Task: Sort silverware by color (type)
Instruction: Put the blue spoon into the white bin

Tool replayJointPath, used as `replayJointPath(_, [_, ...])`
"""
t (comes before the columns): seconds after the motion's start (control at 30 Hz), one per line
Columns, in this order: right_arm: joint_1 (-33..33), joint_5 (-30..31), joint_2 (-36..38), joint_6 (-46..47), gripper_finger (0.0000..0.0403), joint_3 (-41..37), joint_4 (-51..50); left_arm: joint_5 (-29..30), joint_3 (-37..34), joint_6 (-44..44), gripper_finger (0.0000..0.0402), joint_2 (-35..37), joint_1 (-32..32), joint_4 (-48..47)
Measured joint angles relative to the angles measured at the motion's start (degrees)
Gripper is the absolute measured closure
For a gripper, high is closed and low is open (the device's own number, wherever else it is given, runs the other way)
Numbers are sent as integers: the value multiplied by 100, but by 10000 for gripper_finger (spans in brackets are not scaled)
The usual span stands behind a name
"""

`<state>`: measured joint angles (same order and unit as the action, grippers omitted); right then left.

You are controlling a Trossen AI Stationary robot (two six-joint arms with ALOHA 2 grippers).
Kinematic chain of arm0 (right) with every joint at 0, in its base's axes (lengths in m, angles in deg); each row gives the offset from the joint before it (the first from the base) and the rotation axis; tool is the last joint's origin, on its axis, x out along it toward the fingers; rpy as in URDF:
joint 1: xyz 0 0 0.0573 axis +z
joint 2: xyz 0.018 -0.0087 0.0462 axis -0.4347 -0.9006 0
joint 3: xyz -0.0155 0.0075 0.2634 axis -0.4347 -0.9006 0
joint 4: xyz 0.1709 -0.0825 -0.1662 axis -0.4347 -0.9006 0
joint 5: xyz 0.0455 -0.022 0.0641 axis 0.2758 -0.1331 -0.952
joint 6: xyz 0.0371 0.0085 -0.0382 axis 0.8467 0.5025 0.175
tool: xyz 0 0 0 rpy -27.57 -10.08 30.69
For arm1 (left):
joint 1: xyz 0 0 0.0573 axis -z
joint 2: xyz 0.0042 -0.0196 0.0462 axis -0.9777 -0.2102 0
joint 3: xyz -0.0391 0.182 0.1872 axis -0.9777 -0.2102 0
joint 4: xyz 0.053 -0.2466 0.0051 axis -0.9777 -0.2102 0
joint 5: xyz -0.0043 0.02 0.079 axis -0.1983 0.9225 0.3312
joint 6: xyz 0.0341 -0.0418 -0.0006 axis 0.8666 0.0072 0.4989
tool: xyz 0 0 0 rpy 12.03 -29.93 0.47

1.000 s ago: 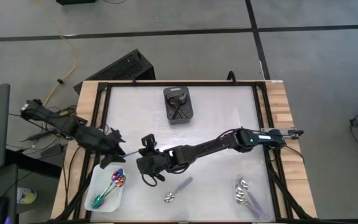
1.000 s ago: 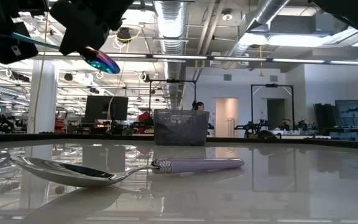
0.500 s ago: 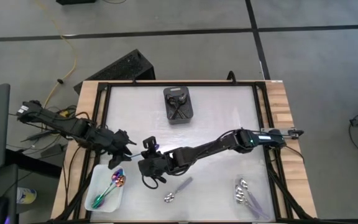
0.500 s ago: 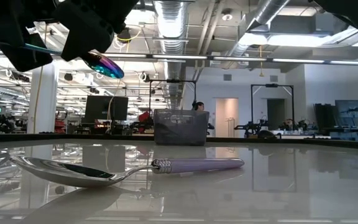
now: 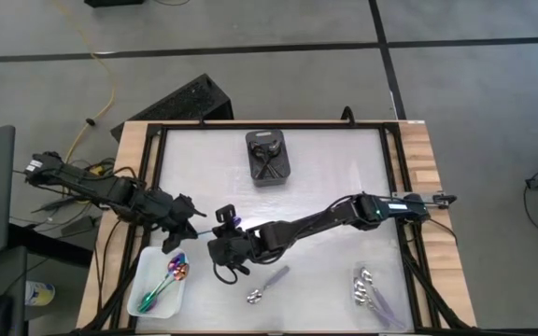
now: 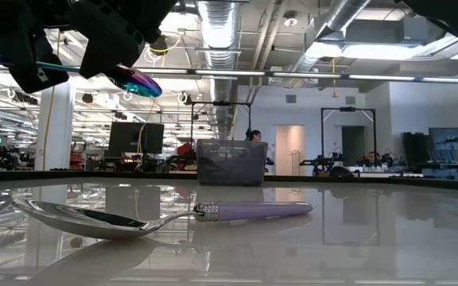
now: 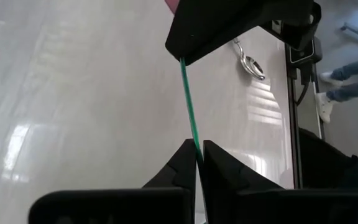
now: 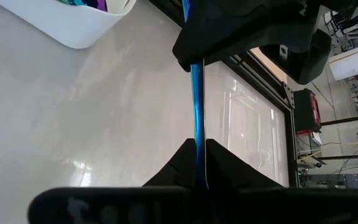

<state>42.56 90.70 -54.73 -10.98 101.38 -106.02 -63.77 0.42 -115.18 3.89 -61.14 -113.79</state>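
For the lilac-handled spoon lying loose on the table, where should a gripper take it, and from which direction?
Grip the lilac-handled spoon mid-handle from straight above, jaws across its width: it lies flat, and the bowl is wide and curved. The left gripper and right gripper both hold the rainbow spoon.

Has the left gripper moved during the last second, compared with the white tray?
Yes. In the high view the left gripper, beside the white tray, has shifted rightward toward the right gripper; both grip the rainbow spoon.
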Motion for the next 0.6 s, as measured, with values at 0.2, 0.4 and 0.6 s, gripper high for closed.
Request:
replayJointPath(0.2, [49,-127,0,-73,325,2,139,-15,-7,44,401,2,4,-4])
replayJointPath(0.4, [44,-121,0,-157,279,2,172,26,-6,13,401,2,7,2])
replayJointPath(0.6, [220,-92,48,800,208,2,469,432,366,227,401,0,-4,-680])
